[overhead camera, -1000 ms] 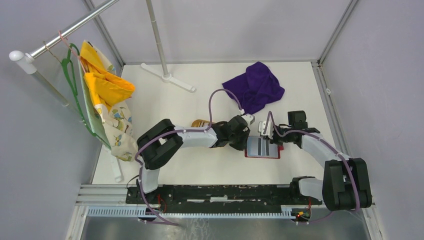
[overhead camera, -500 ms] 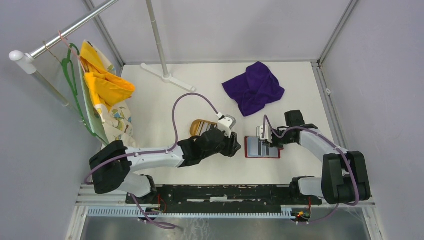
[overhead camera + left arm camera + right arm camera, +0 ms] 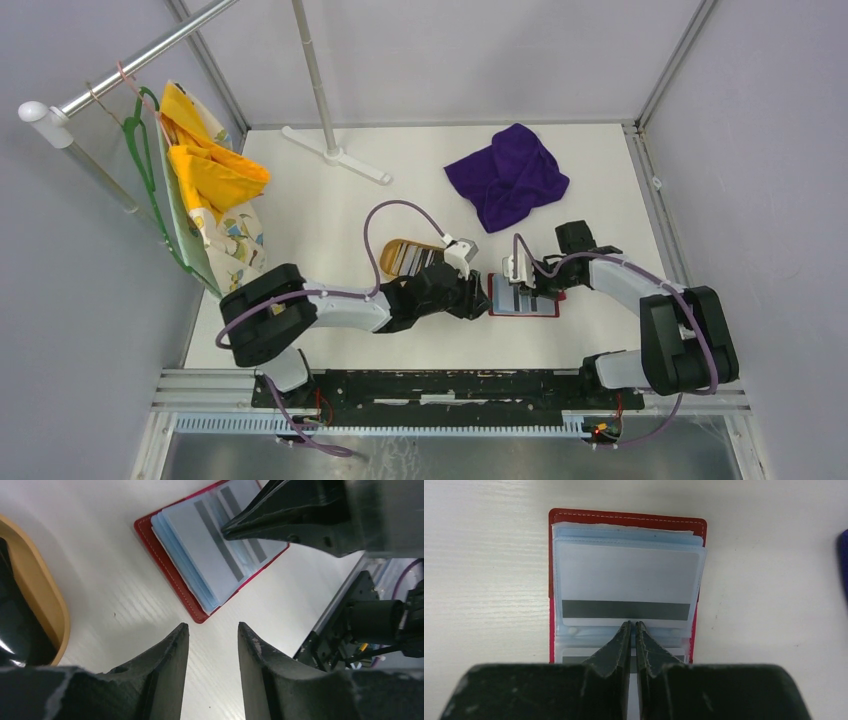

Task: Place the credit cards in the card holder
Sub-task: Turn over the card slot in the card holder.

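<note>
Right claw [image 3: 633, 625], pressed together, pins the sleeves of the card holder [image 3: 624, 518] mid-bench; left claw [image 3: 210, 630] spread, empty. If I lift the right, sleeves may spring shut.

A crumpled purple cloth [image 3: 510, 175] is being held up by the white table [image 3: 330, 210] at its far side, a tan oval tray [image 3: 392, 249] near the middle, and yellow clothes [image 3: 210, 170] are being hung on a green hanger [image 3: 148, 170] at the left.
</note>
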Controlling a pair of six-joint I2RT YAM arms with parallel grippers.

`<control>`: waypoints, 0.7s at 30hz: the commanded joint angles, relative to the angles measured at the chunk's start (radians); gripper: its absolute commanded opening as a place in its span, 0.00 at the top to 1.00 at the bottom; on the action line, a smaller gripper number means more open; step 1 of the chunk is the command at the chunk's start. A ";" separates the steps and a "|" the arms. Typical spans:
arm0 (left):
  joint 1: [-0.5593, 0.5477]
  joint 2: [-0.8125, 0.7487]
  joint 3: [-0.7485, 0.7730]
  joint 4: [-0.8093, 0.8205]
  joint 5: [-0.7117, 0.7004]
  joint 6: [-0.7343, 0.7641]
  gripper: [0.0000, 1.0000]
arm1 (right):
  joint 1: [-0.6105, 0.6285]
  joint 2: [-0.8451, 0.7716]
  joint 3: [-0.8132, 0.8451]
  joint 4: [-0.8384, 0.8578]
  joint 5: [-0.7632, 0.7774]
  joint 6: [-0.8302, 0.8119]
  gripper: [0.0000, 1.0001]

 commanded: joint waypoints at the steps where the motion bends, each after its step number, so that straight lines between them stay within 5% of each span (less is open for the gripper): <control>1: 0.020 0.077 0.048 0.112 0.062 -0.117 0.54 | 0.029 0.020 0.016 0.007 0.032 0.002 0.88; 21: 0.077 0.229 0.125 0.185 0.180 -0.217 0.51 | 0.043 0.066 0.031 -0.028 0.050 -0.002 0.88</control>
